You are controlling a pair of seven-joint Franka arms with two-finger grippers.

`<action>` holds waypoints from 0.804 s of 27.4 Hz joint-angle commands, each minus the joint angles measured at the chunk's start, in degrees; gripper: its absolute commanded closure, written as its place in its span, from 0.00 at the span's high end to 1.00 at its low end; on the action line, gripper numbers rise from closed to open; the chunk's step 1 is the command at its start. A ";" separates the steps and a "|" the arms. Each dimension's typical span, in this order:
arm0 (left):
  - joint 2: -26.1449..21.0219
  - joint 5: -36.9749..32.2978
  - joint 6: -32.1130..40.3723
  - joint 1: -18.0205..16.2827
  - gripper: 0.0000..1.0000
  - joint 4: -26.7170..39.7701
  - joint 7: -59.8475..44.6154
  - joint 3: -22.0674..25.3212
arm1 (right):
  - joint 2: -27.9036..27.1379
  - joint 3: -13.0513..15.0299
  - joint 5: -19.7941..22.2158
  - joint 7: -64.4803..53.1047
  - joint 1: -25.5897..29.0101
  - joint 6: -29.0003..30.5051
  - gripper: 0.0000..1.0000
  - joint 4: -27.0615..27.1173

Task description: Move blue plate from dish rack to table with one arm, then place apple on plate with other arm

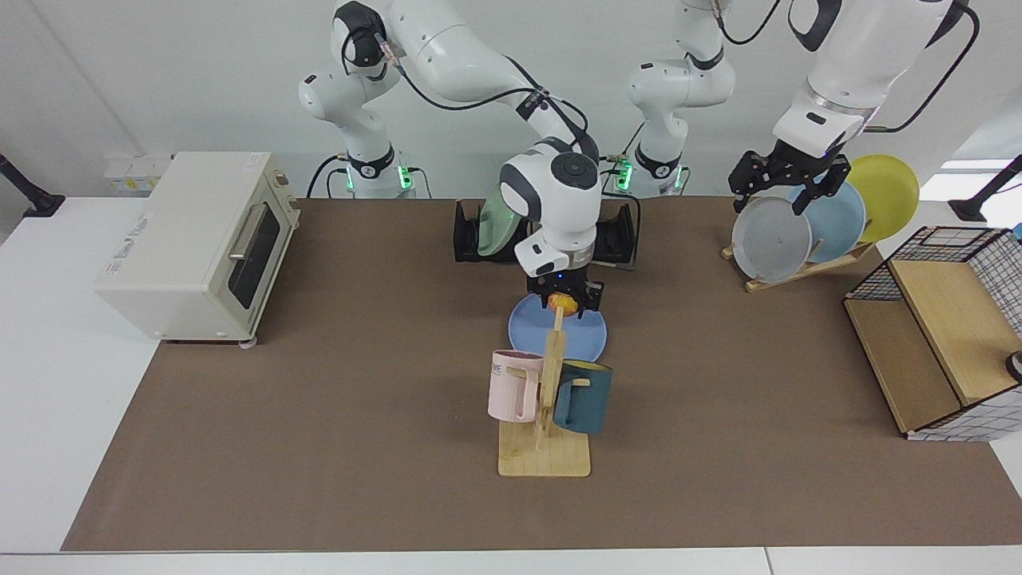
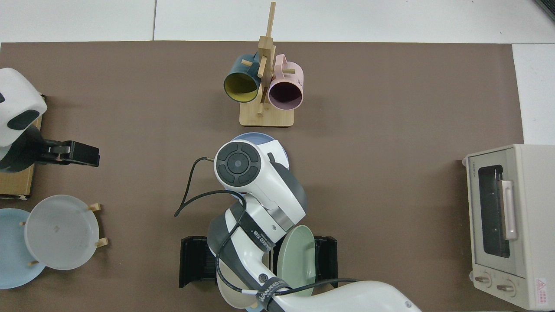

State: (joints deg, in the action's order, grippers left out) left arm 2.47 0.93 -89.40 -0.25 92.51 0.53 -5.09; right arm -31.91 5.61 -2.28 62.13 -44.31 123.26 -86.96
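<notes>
The blue plate (image 1: 528,331) lies flat on the brown mat of the table (image 1: 319,415), just behind the mug tree. My right gripper (image 1: 562,307) hangs over the plate's far half, shut on the apple (image 1: 562,301), red with yellow patches; the mug tree's post hides whether the apple touches the plate. From above, the right arm's hand covers the apple and most of the blue plate (image 2: 256,135). The black dish rack (image 1: 465,237) stands behind, holding a green plate (image 1: 493,228). My left gripper (image 1: 786,185) waits open above the grey plate at the right; the top view has it as left gripper (image 2: 89,154).
A wooden mug tree (image 1: 545,415) with a pink and a dark blue mug stands right in front of the plate. A toaster oven (image 1: 200,239) sits on one side. On the other are a wooden plate stand (image 1: 806,267) with grey, pale blue and yellow plates, and a wire-and-wood box (image 1: 934,343).
</notes>
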 commanded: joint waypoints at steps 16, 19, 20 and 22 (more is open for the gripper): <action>0.17 -1.02 1.25 -0.19 1.00 -0.84 0.17 -0.09 | -2.37 -0.25 -5.72 -2.36 2.12 1.29 0.00 -1.89; 0.17 -1.02 1.25 -0.19 1.00 -0.84 0.17 -0.01 | -2.37 -0.25 -6.50 -2.10 2.04 1.90 0.60 -2.60; 0.17 -1.02 1.25 -0.19 1.00 -0.84 0.17 -0.01 | -2.37 -0.25 -6.68 -1.93 2.04 1.90 1.00 -2.69; 0.17 -1.02 1.25 -0.19 1.00 -0.84 0.17 -0.09 | -2.19 -0.25 -5.63 -2.10 1.95 1.55 1.00 -2.34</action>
State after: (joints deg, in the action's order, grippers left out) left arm 2.47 0.93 -89.39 -0.30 92.51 0.53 -5.09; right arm -34.68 5.59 -7.14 61.47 -42.58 124.18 -88.68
